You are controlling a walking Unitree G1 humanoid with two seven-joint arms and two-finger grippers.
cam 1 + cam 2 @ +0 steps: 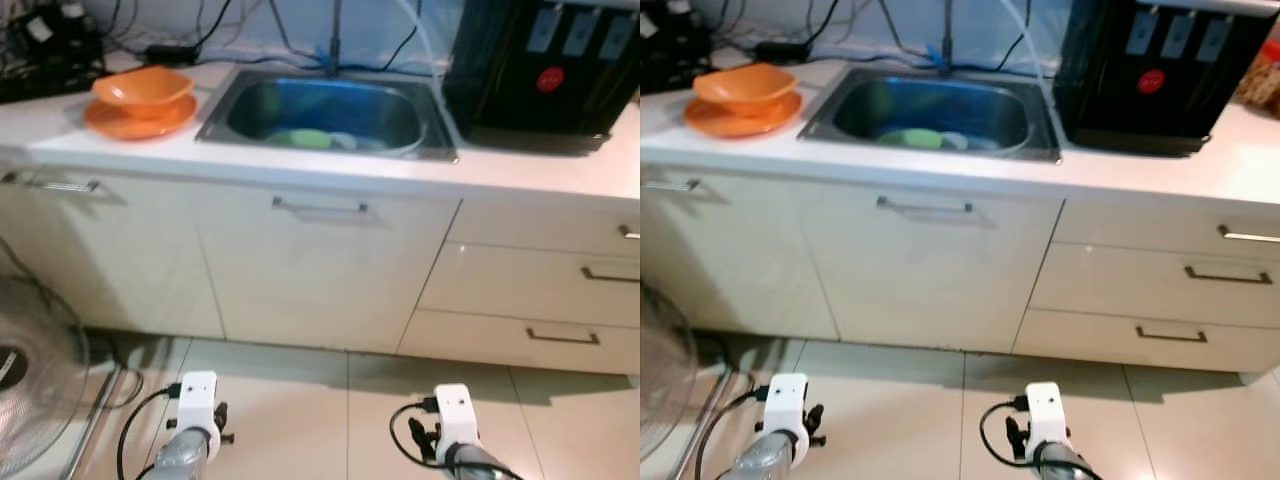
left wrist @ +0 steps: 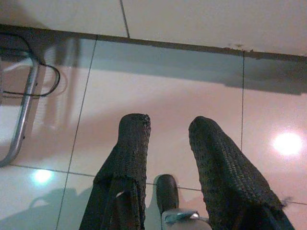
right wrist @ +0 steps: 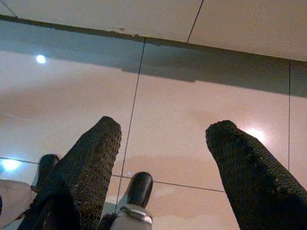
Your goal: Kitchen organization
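Left eye view: a white worktop runs across the upper half. At about 10 o'clock a shallow orange plastic bowl sits on a flat orange plate. Just right of them, near 12 o'clock, a stainless steel sink holds a pale green dish on its bottom. At 2 o'clock stands a black water dispenser with a red button. Below are cream cabinet doors and drawers with metal handles. A round grey floor fan shows at 8 o'clock. Both silver arms hang low over the beige tiled floor.

Right eye view: the same scene, shifted slightly.

Left wrist view: the left tool hangs over the tiles, its black textured fingers narrowly parted, holding nothing.

Right wrist view: the right tool hangs over the tiles near the cabinet base, fingers spread wide, empty.
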